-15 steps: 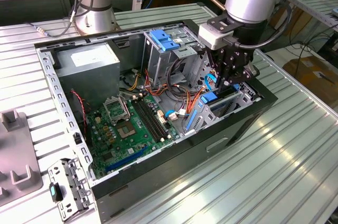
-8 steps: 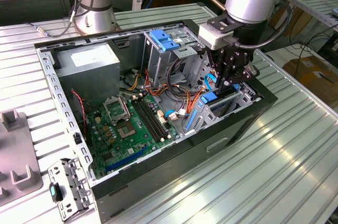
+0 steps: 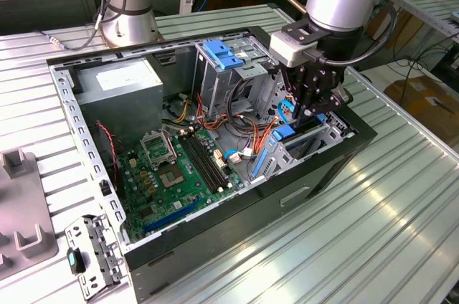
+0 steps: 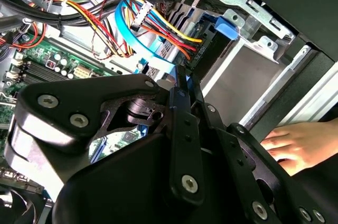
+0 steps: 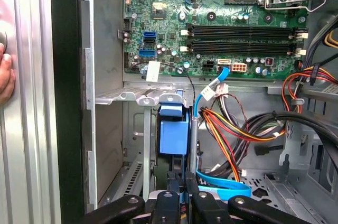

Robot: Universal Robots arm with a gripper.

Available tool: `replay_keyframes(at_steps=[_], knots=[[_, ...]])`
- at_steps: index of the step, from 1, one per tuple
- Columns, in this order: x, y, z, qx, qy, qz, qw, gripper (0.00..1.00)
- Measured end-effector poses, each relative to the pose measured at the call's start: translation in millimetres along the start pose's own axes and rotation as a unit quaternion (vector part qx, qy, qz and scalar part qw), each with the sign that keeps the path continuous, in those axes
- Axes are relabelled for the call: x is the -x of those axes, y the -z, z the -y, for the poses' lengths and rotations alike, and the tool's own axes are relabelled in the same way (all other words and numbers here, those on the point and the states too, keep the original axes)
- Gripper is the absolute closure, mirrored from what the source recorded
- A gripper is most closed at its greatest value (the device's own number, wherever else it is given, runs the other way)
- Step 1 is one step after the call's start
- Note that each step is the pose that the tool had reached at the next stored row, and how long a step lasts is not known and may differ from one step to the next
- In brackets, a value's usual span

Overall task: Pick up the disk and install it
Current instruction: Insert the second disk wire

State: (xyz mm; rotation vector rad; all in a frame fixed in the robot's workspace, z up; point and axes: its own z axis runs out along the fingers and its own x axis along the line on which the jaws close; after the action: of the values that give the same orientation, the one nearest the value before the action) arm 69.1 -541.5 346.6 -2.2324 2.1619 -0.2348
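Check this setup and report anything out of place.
A person's hand rests on the table beside the open computer case while the gripper works at the drive bay, over the blue-railed disk. A hand also shows in the first wrist view. Otherwise nothing looks damaged or askew.

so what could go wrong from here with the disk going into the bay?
1. A hand rests on the table beside the case, close to the gripper: pinch or collision risk if the arm shifts.
2. Loose power cables and a blue cable hang beside the disk in its slot: they could snag or get trapped.
3. The disk may sit skewed in the metal bay and jam; seating can't be judged here.
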Motion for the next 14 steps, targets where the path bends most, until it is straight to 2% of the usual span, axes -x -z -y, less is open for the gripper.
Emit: replay_keyframes(at_steps=[2, 6, 11, 14], knots=[[0.0, 0.0, 0.0, -0.0001, 0.000, 0.0013, 1.00000, 0.84], [-0.6, -2.2, 0.4, -0.0003, -0.001, 0.0092, 0.99996, 0.84], [-1.7, -2.9, 0.6, -0.0003, -0.001, 0.0102, 0.99995, 0.84], [-2.1, -0.8, 0.8, -0.0004, -0.001, 0.0103, 0.99995, 0.84]])
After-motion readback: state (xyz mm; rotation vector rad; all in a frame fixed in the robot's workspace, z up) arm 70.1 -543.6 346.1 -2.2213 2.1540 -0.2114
